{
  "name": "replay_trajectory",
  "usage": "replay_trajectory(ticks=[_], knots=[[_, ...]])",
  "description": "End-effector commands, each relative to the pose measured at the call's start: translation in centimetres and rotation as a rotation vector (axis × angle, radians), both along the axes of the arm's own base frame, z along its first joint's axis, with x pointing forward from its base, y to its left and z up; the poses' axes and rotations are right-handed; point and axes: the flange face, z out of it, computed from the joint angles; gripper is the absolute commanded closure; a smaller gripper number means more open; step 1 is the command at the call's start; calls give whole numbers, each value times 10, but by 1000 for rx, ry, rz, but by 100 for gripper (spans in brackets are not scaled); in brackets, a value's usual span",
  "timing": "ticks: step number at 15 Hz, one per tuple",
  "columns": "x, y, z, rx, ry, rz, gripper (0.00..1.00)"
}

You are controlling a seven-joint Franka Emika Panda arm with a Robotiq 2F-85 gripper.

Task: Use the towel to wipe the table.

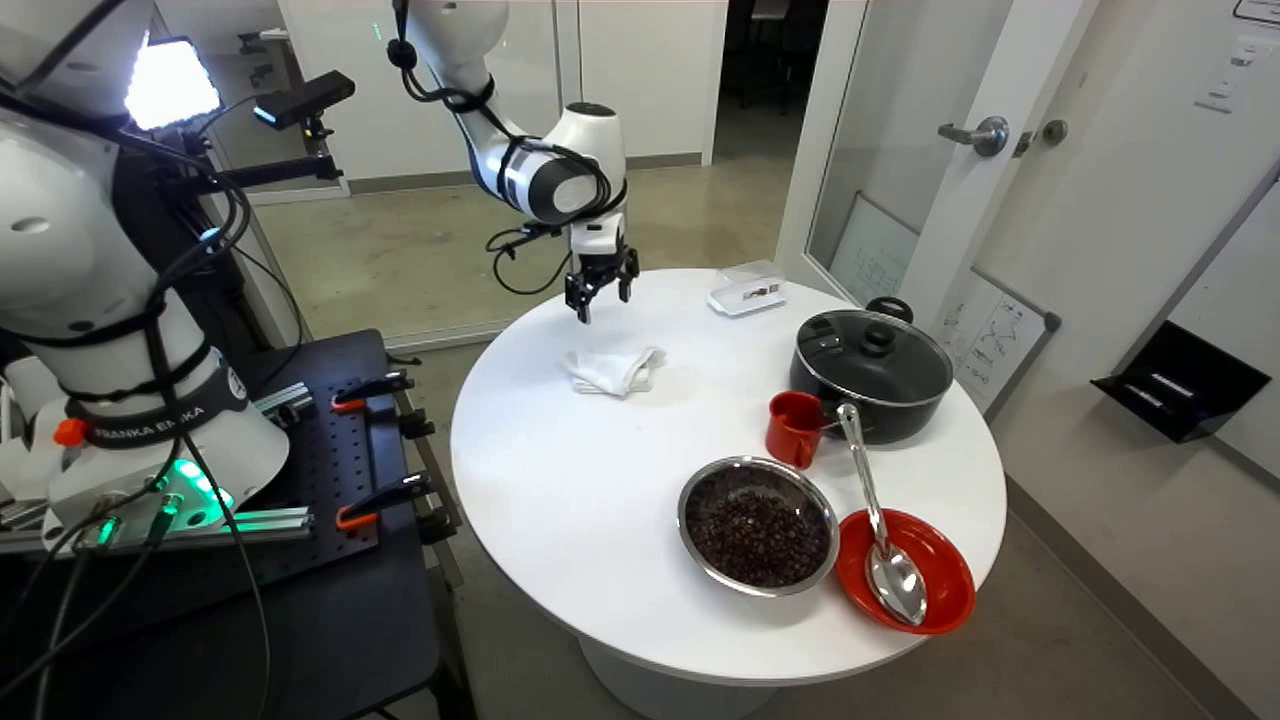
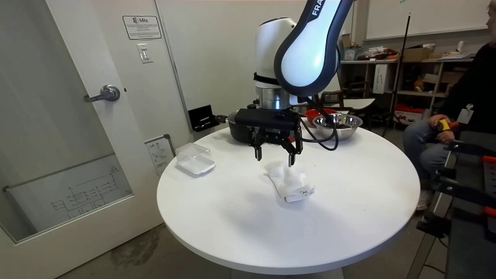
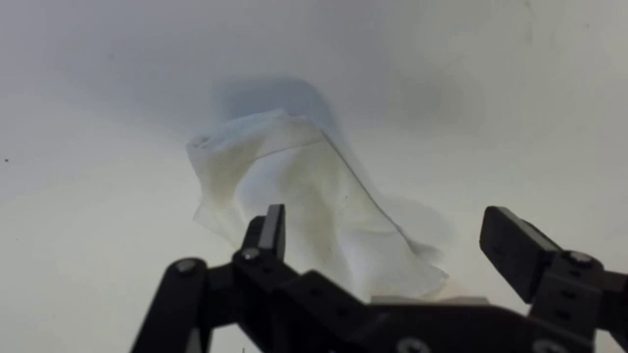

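A white folded towel (image 1: 612, 372) lies a little crumpled on the round white table (image 1: 590, 480). It also shows in an exterior view (image 2: 288, 183) and in the wrist view (image 3: 314, 191). My black gripper (image 1: 605, 306) is open and empty above the towel, apart from it. In the wrist view the gripper (image 3: 385, 218) has its fingers wide apart. The left finger overlaps the towel in the picture and the right finger is over bare table. The towel's near end is partly hidden by the gripper body.
A clear plastic box (image 1: 748, 294) stands at the table's edge. A black lidded pot (image 1: 875, 362), a red mug (image 1: 794, 432), a steel bowl (image 1: 758, 591) of dark bits and a red dish (image 1: 950, 570) with a large spoon (image 1: 898, 588) stand farther along. A person (image 2: 461, 100) sits beside the table.
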Motion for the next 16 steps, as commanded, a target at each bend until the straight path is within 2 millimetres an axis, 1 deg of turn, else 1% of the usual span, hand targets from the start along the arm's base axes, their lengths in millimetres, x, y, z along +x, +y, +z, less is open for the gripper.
replay_trajectory(ticks=[1, 4, 8, 10, 13, 15, 16], knots=[[-4, -2, -1, 12, 58, 148, 0], [-7, -9, -3, 16, 98, 226, 0], [-11, -25, -11, -6, 158, 277, 0], [-9, -36, -20, -24, 140, 263, 0], [-5, -50, -30, 7, 64, 211, 0], [-6, -53, -38, 63, 59, 192, 0], [-4, -50, -30, 15, 74, 195, 0]])
